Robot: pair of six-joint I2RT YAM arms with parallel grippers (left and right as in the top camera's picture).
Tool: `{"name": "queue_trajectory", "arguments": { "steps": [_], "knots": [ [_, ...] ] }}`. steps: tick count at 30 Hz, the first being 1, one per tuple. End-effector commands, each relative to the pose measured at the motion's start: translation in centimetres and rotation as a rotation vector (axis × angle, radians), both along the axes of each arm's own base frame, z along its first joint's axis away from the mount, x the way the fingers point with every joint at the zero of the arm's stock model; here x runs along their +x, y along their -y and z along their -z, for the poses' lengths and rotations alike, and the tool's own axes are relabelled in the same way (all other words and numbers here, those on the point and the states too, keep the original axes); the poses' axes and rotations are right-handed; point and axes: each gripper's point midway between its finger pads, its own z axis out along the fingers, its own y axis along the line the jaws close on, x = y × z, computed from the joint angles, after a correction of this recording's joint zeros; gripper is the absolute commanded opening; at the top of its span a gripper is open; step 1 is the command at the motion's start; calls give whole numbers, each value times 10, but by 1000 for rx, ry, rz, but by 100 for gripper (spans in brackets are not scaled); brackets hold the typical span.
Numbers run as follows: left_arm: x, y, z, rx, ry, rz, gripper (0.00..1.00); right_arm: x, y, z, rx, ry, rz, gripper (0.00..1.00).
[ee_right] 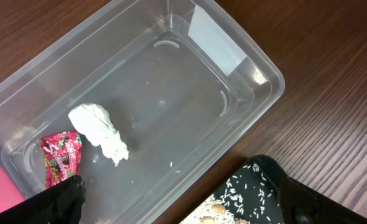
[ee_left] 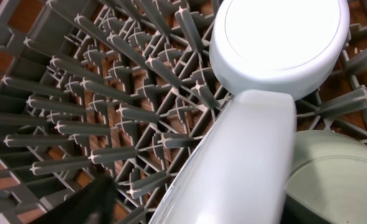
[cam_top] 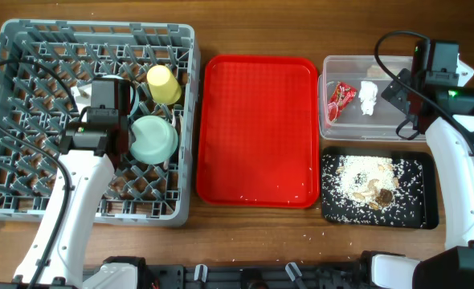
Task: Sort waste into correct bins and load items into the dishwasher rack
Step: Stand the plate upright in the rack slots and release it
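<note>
The grey dishwasher rack [cam_top: 100, 215] holds the yellow cup [cam_top: 163, 83] and the pale green bowl [cam_top: 153, 138]. My left gripper [cam_top: 108, 103] hovers over the rack. In the left wrist view the light blue plate [ee_left: 239, 168] stands on edge among the pegs, with the small light blue bowl [ee_left: 280, 37] upside down behind it. One dark finger [ee_left: 90, 205] shows apart from the plate; the other is hidden. My right gripper [ee_right: 183, 205] is open and empty above the clear tub [cam_top: 325, 128], which holds the red wrapper [ee_right: 62, 158] and the white tissue [ee_right: 102, 132]. Cutlery shows partly beside the pale green bowl.
The black tray [cam_top: 426, 213] in front of the tub holds rice scraps with brown bits [cam_top: 369, 183]. The flat red serving tray [cam_top: 261, 128] lies between the rack and the bins. The table is bare near the red tray's front edge [cam_top: 309, 237].
</note>
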Motion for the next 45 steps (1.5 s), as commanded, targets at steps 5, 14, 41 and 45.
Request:
{"name": "queue_trajectory", "arguments": {
  "steps": [5,14,41,45],
  "knots": [
    [-9,9,42,-84,-78,-27,94,0,2,-11,-21,27,3,100],
    [-5,10,-61,-112,277,-9,97,0,2,-11,-21,27,3,100],
    [-9,60,-76,-454,369,87,100,0,3,-11,-21,31,4,100],
    [-9,60,-76,-454,369,86,100,1,3,-11,-21,31,3,100]
  ]
}}
